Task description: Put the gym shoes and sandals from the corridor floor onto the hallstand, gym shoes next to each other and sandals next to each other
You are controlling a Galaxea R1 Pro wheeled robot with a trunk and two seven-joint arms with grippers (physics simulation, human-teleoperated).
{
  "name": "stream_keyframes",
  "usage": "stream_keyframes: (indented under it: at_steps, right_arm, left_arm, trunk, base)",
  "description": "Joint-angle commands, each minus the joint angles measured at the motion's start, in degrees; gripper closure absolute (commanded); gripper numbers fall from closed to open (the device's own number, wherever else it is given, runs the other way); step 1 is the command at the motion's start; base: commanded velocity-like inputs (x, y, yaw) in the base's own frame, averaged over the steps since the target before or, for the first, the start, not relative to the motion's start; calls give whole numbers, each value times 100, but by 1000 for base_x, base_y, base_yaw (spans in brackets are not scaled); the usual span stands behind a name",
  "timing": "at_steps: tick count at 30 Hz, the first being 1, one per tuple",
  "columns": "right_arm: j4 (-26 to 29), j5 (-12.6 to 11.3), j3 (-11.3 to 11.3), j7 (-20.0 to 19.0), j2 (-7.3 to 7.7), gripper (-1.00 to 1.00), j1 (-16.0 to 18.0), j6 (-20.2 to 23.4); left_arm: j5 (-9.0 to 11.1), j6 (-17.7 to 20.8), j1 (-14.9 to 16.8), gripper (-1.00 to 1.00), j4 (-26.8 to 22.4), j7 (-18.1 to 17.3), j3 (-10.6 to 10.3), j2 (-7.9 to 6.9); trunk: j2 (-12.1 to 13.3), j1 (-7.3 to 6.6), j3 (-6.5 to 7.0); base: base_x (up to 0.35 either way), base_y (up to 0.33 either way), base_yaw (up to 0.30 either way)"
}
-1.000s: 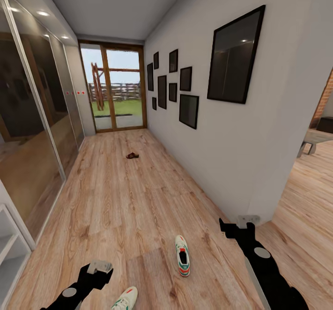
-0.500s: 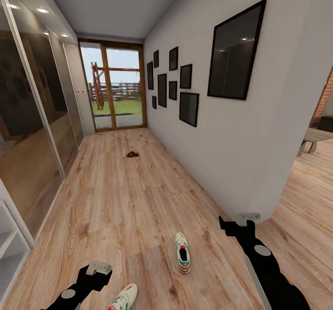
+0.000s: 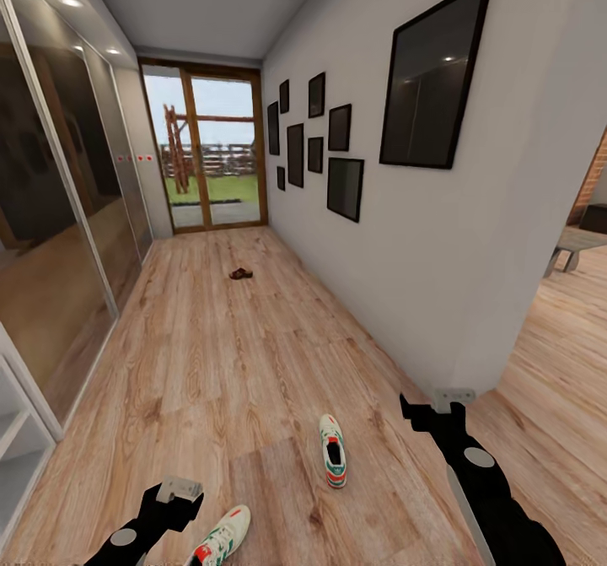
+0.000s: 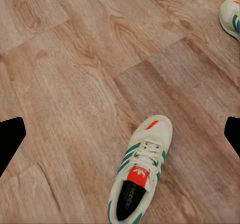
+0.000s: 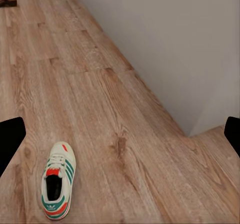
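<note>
One white gym shoe with green stripes (image 3: pixel 333 451) lies on the wood floor (image 3: pixel 211 363) between my arms, toe pointing away. The second gym shoe (image 3: pixel 219 539) lies close to my left gripper (image 3: pixel 179 490), which hangs open above the floor; the left wrist view shows this shoe (image 4: pixel 140 169) just ahead of the spread fingers (image 4: pixel 10 141). My right gripper (image 3: pixel 448 401) is open near the wall corner, with the first shoe (image 5: pixel 57 186) off to its side. A dark brown sandal (image 3: pixel 241 273) lies far down the corridor, too small to tell one from two. The grey-white hallstand (image 3: pixel 13 444) is at the left edge.
A white wall with black frames (image 3: pixel 426 85) runs along the right and ends at a corner (image 3: pixel 472 380) beside my right arm. Mirrored wardrobe doors (image 3: pixel 59 237) line the left. A glass door (image 3: pixel 206 153) closes the far end.
The whole view has shifted, so the camera moved; the near gym shoe at the bottom shows more fully. Shoes and sandal keep their places and poses; both grippers moved along with the camera.
</note>
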State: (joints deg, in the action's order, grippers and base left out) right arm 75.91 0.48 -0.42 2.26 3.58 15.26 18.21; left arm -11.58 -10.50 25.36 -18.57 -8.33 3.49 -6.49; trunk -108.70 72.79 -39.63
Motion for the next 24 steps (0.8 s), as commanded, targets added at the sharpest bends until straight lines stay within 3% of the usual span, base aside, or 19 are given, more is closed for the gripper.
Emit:
stream_keyframes:
  at_steps: [1, 24]
  right_arm:
    - [8, 5, 6, 20, 2, -100, 3, 33]
    - [3, 5, 6, 20, -4, -100, 3, 33]
  left_arm:
    - [-54, -22, 4, -100, 2, -28, 38, 1]
    - [-73, -28, 4, -100, 2, -28, 30, 1]
  trunk:
    - [-44, 22, -33]
    - [-967, 527, -533]
  base:
    - [0, 0, 0]
    - [0, 0, 10]
